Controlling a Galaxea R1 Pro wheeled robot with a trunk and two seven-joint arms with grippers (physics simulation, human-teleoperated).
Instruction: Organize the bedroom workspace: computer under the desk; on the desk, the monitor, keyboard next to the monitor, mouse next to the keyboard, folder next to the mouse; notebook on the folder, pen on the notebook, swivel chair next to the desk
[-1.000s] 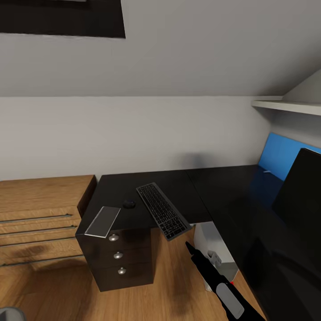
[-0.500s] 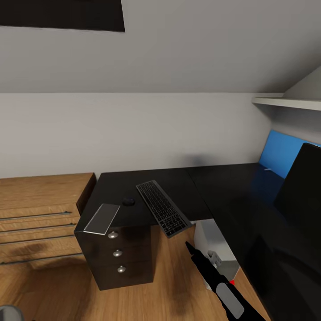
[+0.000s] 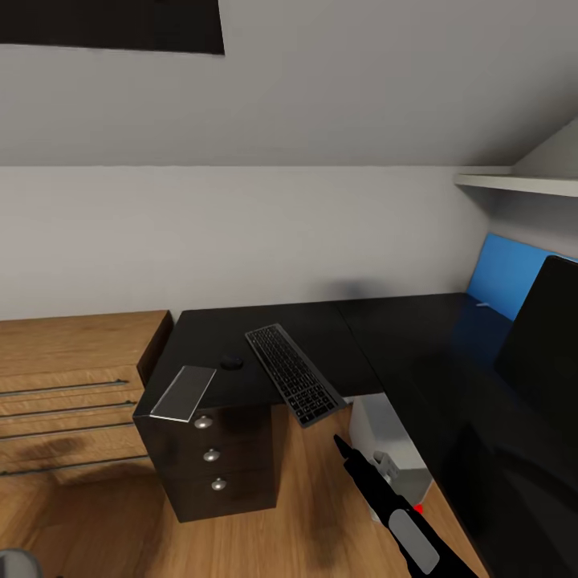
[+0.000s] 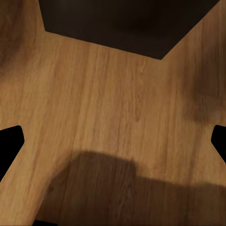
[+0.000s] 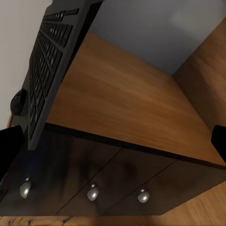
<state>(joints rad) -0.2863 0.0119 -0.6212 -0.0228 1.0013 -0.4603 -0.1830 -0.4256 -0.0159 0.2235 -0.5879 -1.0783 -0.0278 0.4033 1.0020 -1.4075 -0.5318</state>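
The black-topped desk (image 3: 337, 337) bends in an L, and the keyboard (image 3: 293, 375) lies slanted on it with its near end past the front edge. The small dark mouse (image 3: 232, 362) sits just left of the keyboard. At the far right stands the monitor (image 3: 546, 337). The white computer (image 3: 389, 445) stands under the desk. My right gripper (image 3: 341, 444) hangs open below the keyboard's overhanging end, holding nothing; its wrist view shows the keyboard's top side with its keys and the mouse (image 5: 18, 101). My left gripper (image 4: 113, 141) is open over the wooden floor. The folder, swivel chair and pen are out of view.
A thin light-grey slab (image 3: 185, 393) overhangs the desk's left front corner above the drawers with silver knobs (image 3: 211, 456); I cannot tell whether it is the notebook. A light wooden chest (image 3: 72, 385) adjoins the desk's left. A blue back panel (image 3: 502, 277) and a white shelf (image 3: 518, 185) are at the right.
The whole picture has shifted slightly, so the camera moved a little. The keyboard, the mouse and my right arm keep their places relative to the desk.
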